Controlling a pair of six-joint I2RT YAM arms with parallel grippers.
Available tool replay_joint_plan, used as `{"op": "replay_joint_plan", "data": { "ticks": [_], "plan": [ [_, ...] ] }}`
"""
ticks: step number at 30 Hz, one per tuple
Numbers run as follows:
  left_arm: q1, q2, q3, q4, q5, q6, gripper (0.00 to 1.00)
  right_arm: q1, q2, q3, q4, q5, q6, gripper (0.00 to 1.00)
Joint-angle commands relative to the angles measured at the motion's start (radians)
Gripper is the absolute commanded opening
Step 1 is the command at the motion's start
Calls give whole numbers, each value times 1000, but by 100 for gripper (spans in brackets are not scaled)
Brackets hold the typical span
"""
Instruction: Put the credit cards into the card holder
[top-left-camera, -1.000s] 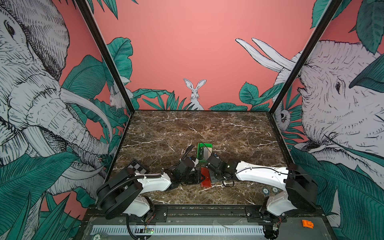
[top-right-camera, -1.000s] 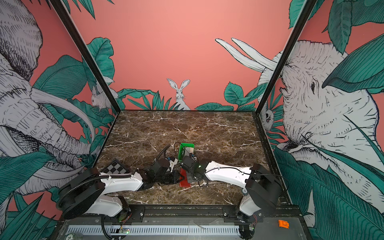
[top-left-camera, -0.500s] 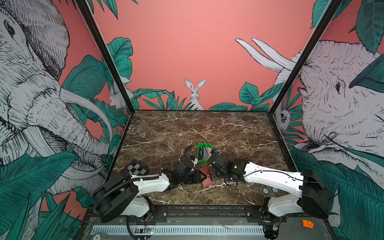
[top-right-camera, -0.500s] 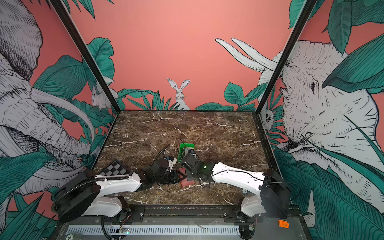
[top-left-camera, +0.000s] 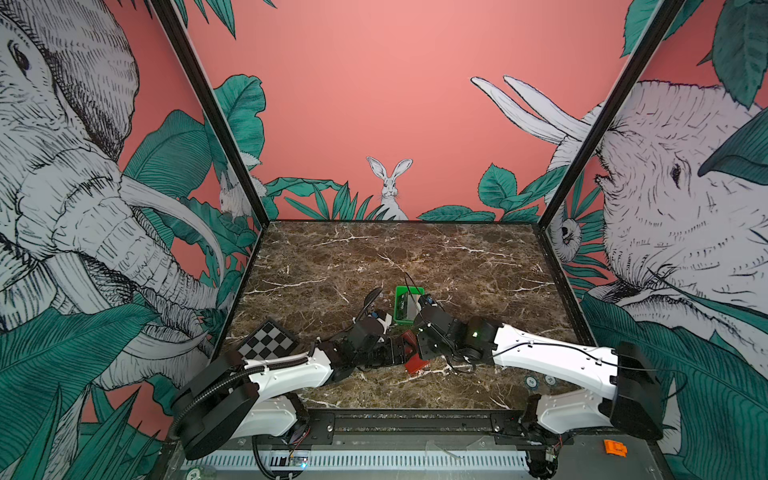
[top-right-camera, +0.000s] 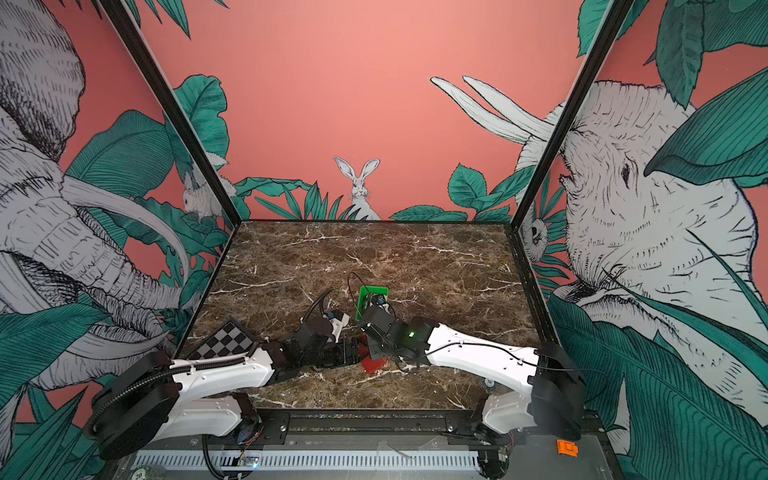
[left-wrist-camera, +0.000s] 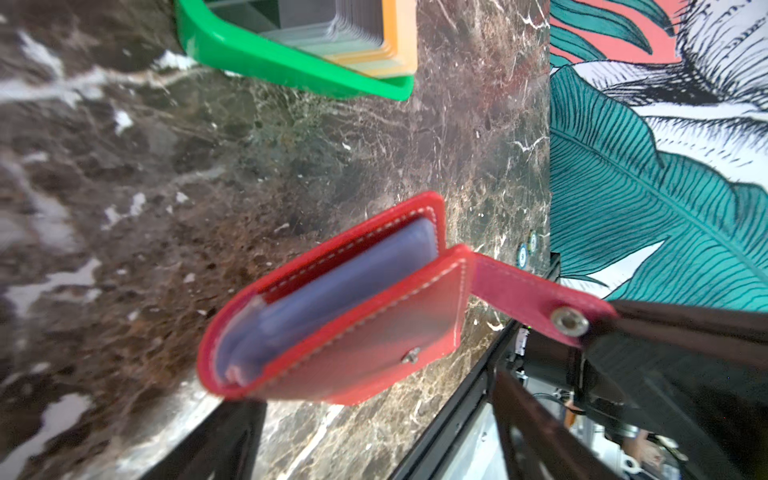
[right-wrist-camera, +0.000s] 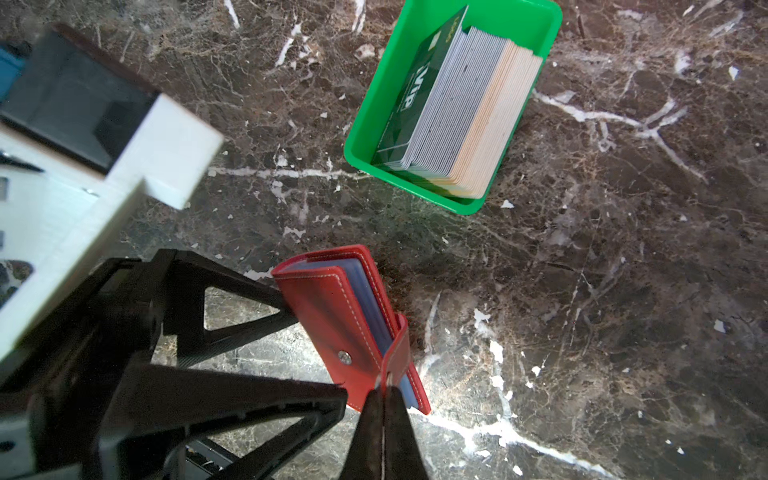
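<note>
Presently the card holder (right-wrist-camera: 353, 328) is held only by its snap tab (right-wrist-camera: 395, 353), which is pinched between the tips of the right jaws. These are closed flat on the tab with no gap left. The red covers are folded nearly together, and pale blue pockets (left-wrist-camera: 332, 291) are seen between them along the open side. In the left wrist view the tab (left-wrist-camera: 536, 295) is drawn out straight from the cover toward those closed tips. Whether the holder is rested on the bench (right-wrist-camera: 623, 291) cannot be told.

The left jaws are spread wide, and nothing is clamped by them. The holder's long edge opposite the tab is met just at their tips, though contact cannot be settled. In both top views the holder (top-left-camera: 415, 365) (top-right-camera: 372, 365) is shown as a red patch between the two pairs of jaws.

The credit cards (right-wrist-camera: 457, 112) are stood on edge in a packed row inside the green tray (right-wrist-camera: 415, 187), well beyond the tips of both pairs of jaws and apart from the holder. A dark card lettered "VIP" (right-wrist-camera: 411, 89) is faced outward at one end, with grey and then beige edges behind it.
</note>
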Motion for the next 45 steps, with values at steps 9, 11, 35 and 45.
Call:
{"op": "replay_joint_plan", "data": {
  "ticks": [9,11,35,45],
  "plan": [
    [-4,6,-3,-25,-23,-6,96,23,-29,37,-11,26,-19,0],
    [-4,11,-4,-26,-27,-9,88,24,-28,34,-12,26,-16,0],
    [88,-116,-95,-165,-30,48,64,24,-31,10,-96,109,51,27],
    [127,-126,-138,-103,13,49,63,24,34,2,93,-67,22,35]
  ]
}}
